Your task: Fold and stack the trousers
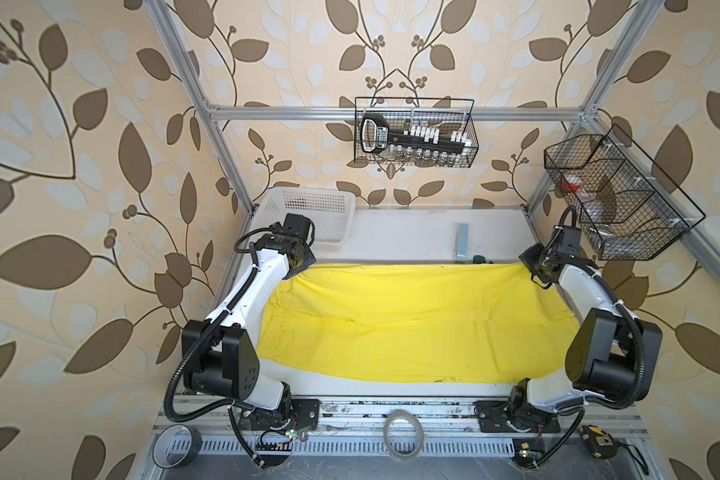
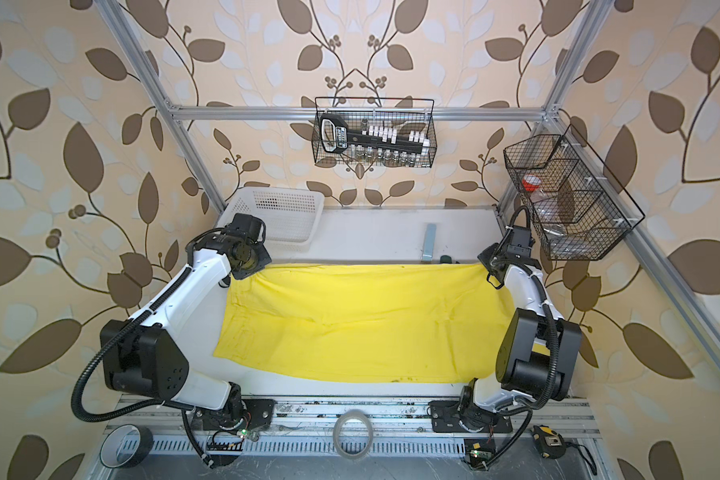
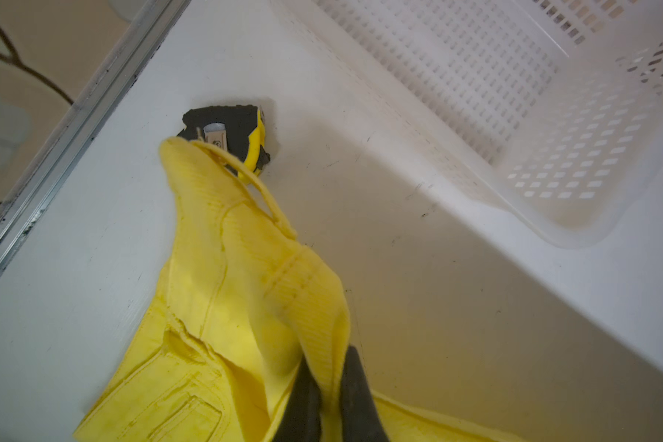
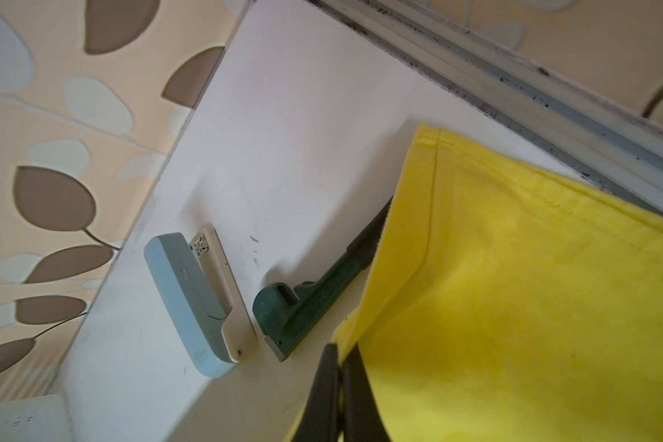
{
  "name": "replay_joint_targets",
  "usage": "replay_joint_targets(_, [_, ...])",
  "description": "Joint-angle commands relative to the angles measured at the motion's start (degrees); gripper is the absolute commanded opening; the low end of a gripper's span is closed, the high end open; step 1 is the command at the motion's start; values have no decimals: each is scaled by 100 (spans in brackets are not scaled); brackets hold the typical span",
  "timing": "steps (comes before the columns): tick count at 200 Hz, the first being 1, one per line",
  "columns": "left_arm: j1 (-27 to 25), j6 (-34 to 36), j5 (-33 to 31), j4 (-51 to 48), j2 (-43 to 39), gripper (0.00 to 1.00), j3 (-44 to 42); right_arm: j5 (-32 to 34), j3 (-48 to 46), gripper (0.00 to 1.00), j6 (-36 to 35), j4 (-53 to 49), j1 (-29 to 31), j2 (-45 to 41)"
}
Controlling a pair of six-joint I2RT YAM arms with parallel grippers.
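Tabletop of white board [image 1: 400,232] carries a white perforated plastic basket [image 1: 321,216] in one far corner. Bright yellow soft trousers [image 1: 412,324] lie spread wide on the board, on the near side of the basket and stretching well away to its right, in both top views. Their waistband end, with a belt loop and a pocket, is the end nearest the basket; the hemmed leg end is the one farthest from it.

Beside the basket's near wall, the left gripper [image 3: 330,382] is clamped on the ribbed waistband, with yellow cloth pinched between its dark fingers [image 3: 303,402]. Well apart from the basket, the right gripper [image 4: 341,382] is closed on the edge of the leg end.

A pale blue and cream stapler [image 4: 196,302] lies to the basket's right, with a dark green pipe wrench [image 4: 307,298] just beyond it, partly under the cloth. A black and yellow tape measure [image 3: 234,130] sits near the basket, touching the waistband's tip.
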Motion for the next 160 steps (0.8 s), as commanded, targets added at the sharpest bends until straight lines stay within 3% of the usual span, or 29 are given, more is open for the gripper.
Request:
replay_joint_targets(1, [147,226,-396,29,-4,0,345,-272,-42,0,252,297,-230,-428])
replay_joint_targets(37, [271,285,-292,36,150,0,637,-700,-103,0,635,598,-448,-847])
replay_joint_targets(62, [296,292,-309,-87,101,0,715,-708,-106,0,664,261,-519,-1122])
replay_joint_targets(126, [305,147,-438,-390,-980,0,-551,-333,-1447,0,788,-640,-1477,-2597])
replay_joint_targets(160, [295,-36,-36,-456,-1399,0,-1276,151,-2021,0,977,-941,-1636,-3261])
